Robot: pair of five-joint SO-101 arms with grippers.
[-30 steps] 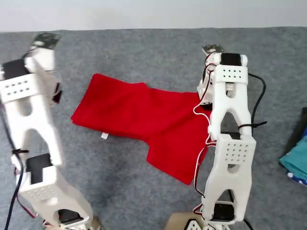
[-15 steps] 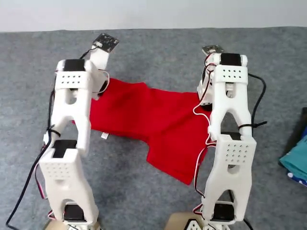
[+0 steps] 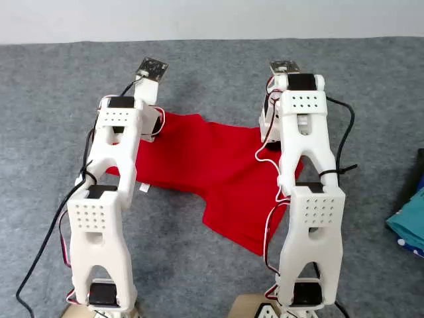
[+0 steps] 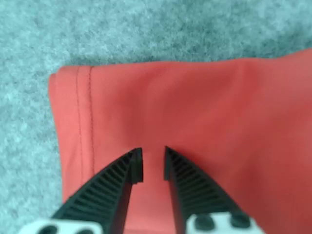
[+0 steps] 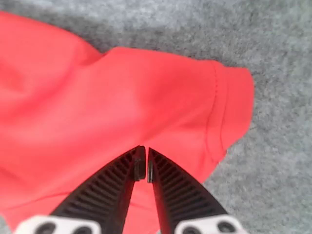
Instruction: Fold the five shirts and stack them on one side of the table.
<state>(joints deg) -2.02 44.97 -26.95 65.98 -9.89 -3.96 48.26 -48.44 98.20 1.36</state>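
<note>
Two pincers are set over a single garment. The left gripper (image 4: pixel 148 168) is held with its jaws narrowly parted, directly above the red shirt (image 4: pixel 195 112) and just inside its stitched hem (image 4: pixel 83 112); no cloth is seen between them. The right gripper (image 5: pixel 144 168) is drawn almost together over the shirt's opposite end, near a hemmed sleeve end (image 5: pixel 234 107); whether fabric is nipped there cannot be told. The shirt lies folded over once and rumpled on the grey table (image 3: pixel 199 73), with a teal garment (image 3: pixel 407 222) well apart from it on the right arm's side. For a clean fold, it is judged that the left jaws should be lowered beside the hem and closed on the cloth, and both ends raised together so the shirt is not dragged askew.
</note>
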